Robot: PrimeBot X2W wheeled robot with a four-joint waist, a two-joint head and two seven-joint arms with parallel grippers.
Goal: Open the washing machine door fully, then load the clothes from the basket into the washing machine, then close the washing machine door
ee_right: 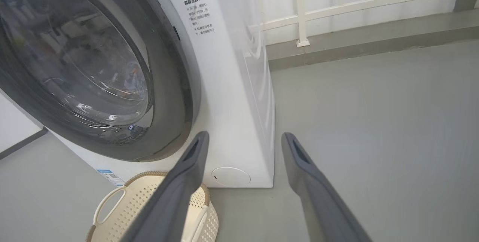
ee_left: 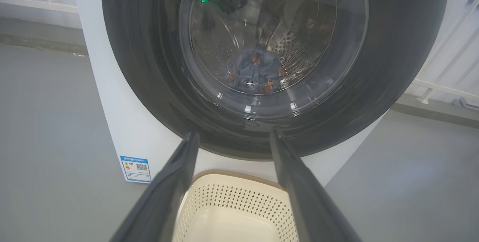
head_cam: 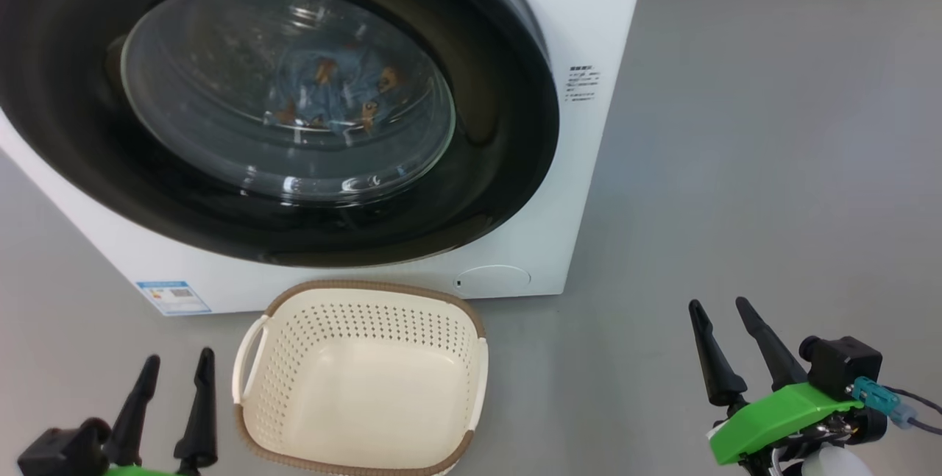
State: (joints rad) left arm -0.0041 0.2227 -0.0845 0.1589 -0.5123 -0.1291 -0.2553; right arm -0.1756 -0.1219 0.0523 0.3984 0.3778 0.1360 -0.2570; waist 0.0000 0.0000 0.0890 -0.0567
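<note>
1. Sitting shut and flush against the front of the washing machine (head_cam: 589, 12), the washing machine door (head_cam: 221, 130) shows as a glossy black ring round a bulging clear glass window.
2. Clothes (head_cam: 331, 97): a light blue bundle with orange-brown figures, seen through the glass, lying low inside the steel perforated drum (ee_left: 295, 43).
3. Basket (head_cam: 368, 286): on the floor (head_cam: 773, 130) just in front of the machine, below the door's lower edge. It stands upright, cream with perforated sides, a brown rim band and white side handles, and its bare cream bottom is in view.
4. Left gripper (head_cam: 179, 358): low at the basket's left side, close to its handle but apart from it. Its dark fingers point up toward the machine, the jaws are spread wide and hold nothing. The left wrist view looks between the fingers at the door and the basket's far wall.
5. Right gripper (head_cam: 720, 310): well apart from the basket, out to its right over bare floor. The jaws are wide with nothing between them, on a green mount. In the right wrist view it points past the machine's right front corner.
6. Machine front: blue label sticker (head_cam: 173, 297) at the lower left, round cap (head_cam: 493, 277) at the lower right, small printed text (head_cam: 581, 82) right of the door.
7. Around it: a grey floor, and a white railing (ee_right: 299, 10) behind the machine.
</note>
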